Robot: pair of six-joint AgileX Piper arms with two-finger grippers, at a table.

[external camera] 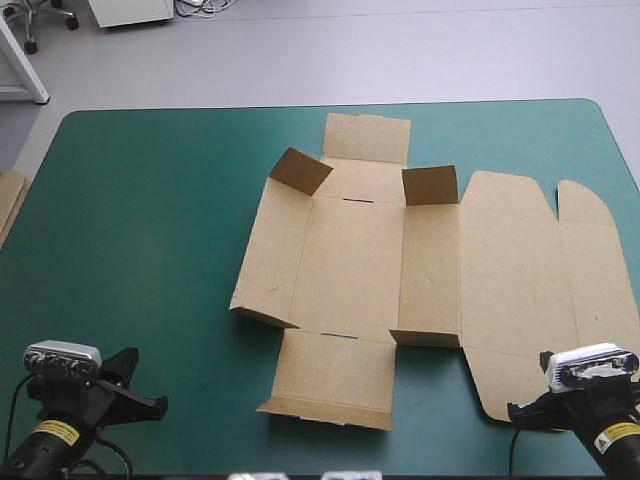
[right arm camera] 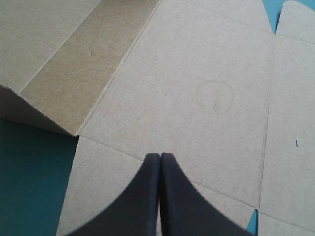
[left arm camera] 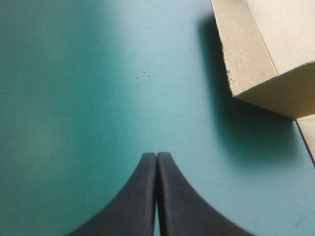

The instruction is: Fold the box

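The box (external camera: 350,250) lay spread on the counter (external camera: 150,250), from the middle to the right, with its small flaps and side walls partly raised. The left fingers (left arm camera: 140,196) were closed, off the box's near left corner, over bare teal-green cover. The right fingers (right arm camera: 140,196) were closed above the box's near right panel.

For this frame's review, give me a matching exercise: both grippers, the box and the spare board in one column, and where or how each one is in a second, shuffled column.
Column one
1. left gripper
2. right gripper
3. box
4. spare board

Column two
A. spread in the middle of the teal-green cover, a few flaps raised
B. shut, over the box
C. at the cover's left edge
D. shut, over bare cover

Pairs: 1-D, 2-B, 3-A, 4-C.
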